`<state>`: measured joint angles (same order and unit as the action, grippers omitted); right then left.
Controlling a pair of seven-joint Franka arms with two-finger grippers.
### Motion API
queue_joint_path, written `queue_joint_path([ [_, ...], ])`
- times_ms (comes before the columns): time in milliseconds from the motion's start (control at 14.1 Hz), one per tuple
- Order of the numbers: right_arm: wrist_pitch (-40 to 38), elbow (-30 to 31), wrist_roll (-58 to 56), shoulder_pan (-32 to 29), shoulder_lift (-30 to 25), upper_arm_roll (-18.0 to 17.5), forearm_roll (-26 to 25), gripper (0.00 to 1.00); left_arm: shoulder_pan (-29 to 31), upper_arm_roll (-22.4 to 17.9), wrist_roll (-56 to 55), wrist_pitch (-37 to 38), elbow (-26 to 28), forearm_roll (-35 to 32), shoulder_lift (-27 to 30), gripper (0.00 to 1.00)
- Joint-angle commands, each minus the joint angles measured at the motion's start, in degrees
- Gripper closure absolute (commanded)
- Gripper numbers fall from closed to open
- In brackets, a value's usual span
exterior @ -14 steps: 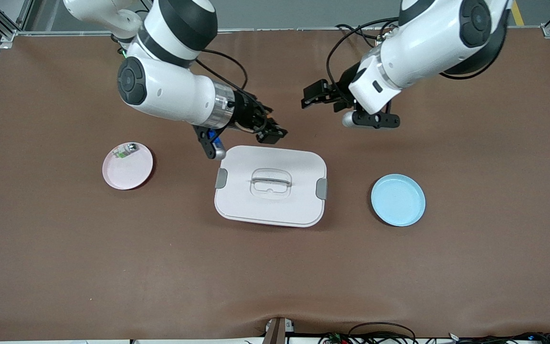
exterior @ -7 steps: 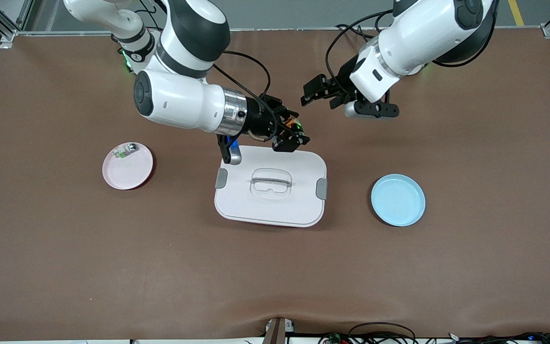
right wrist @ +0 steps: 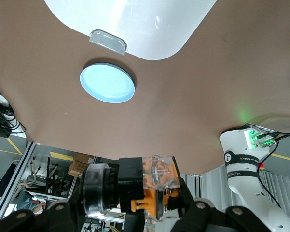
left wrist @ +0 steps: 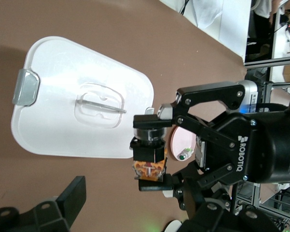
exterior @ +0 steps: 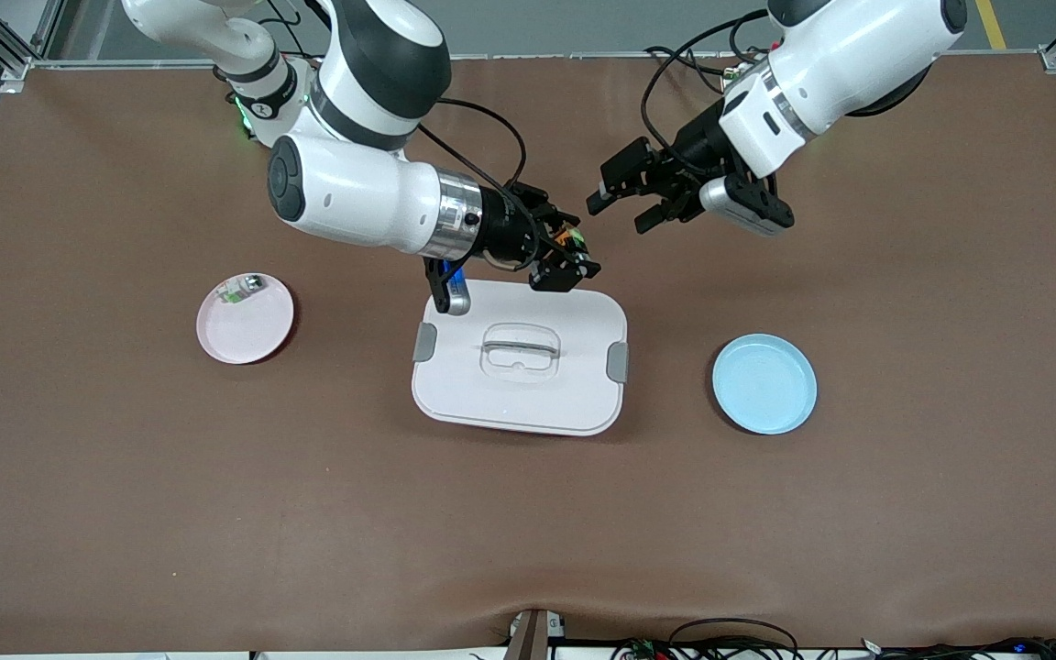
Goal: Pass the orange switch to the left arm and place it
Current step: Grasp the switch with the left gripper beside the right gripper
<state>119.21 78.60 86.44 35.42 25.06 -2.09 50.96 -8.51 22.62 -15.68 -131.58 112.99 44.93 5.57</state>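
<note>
The orange switch [exterior: 569,241], a small black cylinder with an orange end, sits crosswise between the fingers of my right gripper [exterior: 570,258], which is shut on it. That gripper hangs over the edge of the white box [exterior: 519,394] that lies farthest from the front camera. My left gripper [exterior: 618,214] is open and holds nothing, a short way from the switch toward the left arm's end. In the left wrist view the switch [left wrist: 149,162] is straight ahead, with the box [left wrist: 62,111] up and to the left of it. The right wrist view has the switch [right wrist: 157,180] close up.
A pink plate [exterior: 248,330] with a small green-and-white component [exterior: 236,291] lies toward the right arm's end. A blue plate [exterior: 764,383] lies toward the left arm's end. The box has grey side latches [exterior: 617,361]. Brown table all round.
The right gripper carried the switch toward the left arm's end, over the box's edge. The left arm turned its wrist and swung its open gripper to face the switch.
</note>
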Motion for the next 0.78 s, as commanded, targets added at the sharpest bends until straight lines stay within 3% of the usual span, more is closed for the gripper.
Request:
queue_joint_path([
  [0,0.06,-1.96,1.1,0.7,1.22,0.6,1.25,0.87,-0.01,0.5,3.19,-2.54,1.0,2.79,-0.55,0.11],
  [213,0.06,-1.96,1.01,0.61,1.39,0.6,1.25,0.87,-1.32,0.93,8.99,-7.88,1.35,7.01,-3.28,0.12],
  [710,0.06,-1.96,1.01,0.7,1.48,0.6,1.25,0.87,-2.65,2.78,10.94,-11.24,1.35,7.37,-6.01,0.16],
])
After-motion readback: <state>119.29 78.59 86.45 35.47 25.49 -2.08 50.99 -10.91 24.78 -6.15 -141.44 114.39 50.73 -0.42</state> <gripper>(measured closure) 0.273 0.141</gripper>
